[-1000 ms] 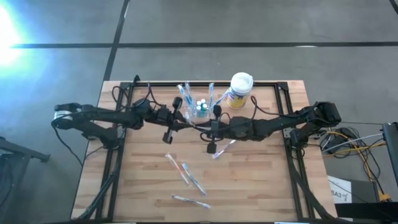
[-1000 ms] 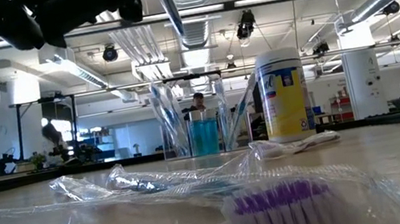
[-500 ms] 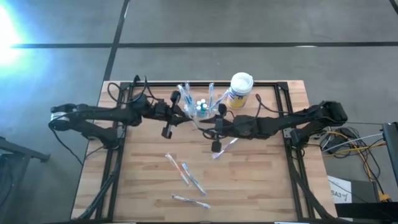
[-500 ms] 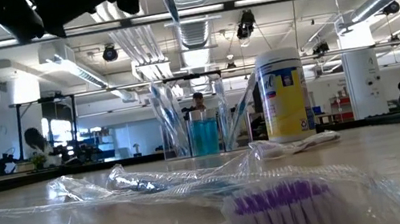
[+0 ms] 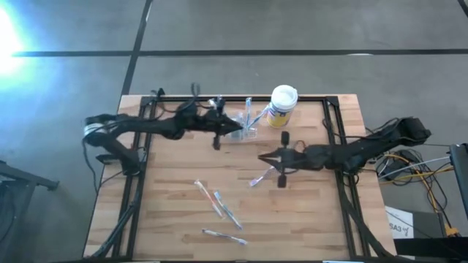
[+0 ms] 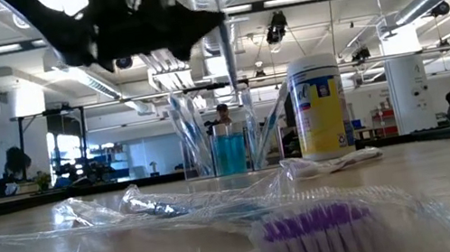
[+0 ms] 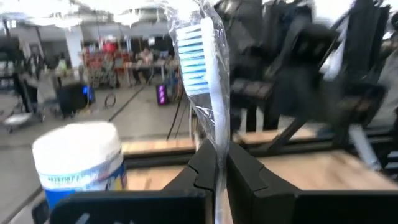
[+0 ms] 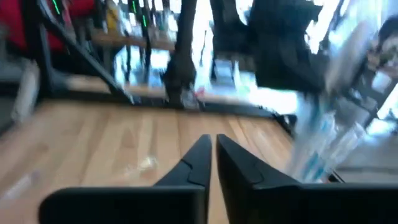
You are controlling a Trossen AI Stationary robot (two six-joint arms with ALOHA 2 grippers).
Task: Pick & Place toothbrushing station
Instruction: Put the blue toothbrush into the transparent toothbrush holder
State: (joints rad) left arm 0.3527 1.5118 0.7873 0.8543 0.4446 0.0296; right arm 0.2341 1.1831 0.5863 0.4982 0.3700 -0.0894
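The toothbrushing station [image 5: 245, 128] is a see-through holder at the table's far middle, with wrapped toothbrushes and a blue bottle [image 6: 230, 152] standing in it. My left gripper [image 5: 232, 130] is just left of and above it, shut on a wrapped toothbrush with blue bristles [image 7: 189, 56]. In the low view this toothbrush [image 6: 223, 35] hangs upright over the station [image 6: 227, 135]. My right gripper [image 5: 263, 156] is shut and empty over the table's middle right, above a wrapped toothbrush [image 5: 262, 176] lying on the wood. My left gripper pinches the wrapped toothbrush's handle [image 7: 219, 155] between its two fingers [image 7: 202, 171], through the clear wrapper. The bristle head [image 7: 189, 56] sticks out past the fingertips. In the low view the toothbrush stands upright, clear of the table; whether its lower end [image 6: 238, 92] touches the station, I cannot tell.
A white-lidded canister with a yellow label [image 5: 281, 104] stands right of the station, also in the low view [image 6: 320, 105]. Several wrapped toothbrushes [image 5: 219, 203] [image 5: 225, 236] lie on the near half of the table; one lies close before the low camera [image 6: 316, 230].
My left gripper has carried the wrapped toothbrush toward the table's right and far edge, up to the station, and the toothbrush now stands upright over it. My right gripper has drawn back toward the table's right edge, away from the station.
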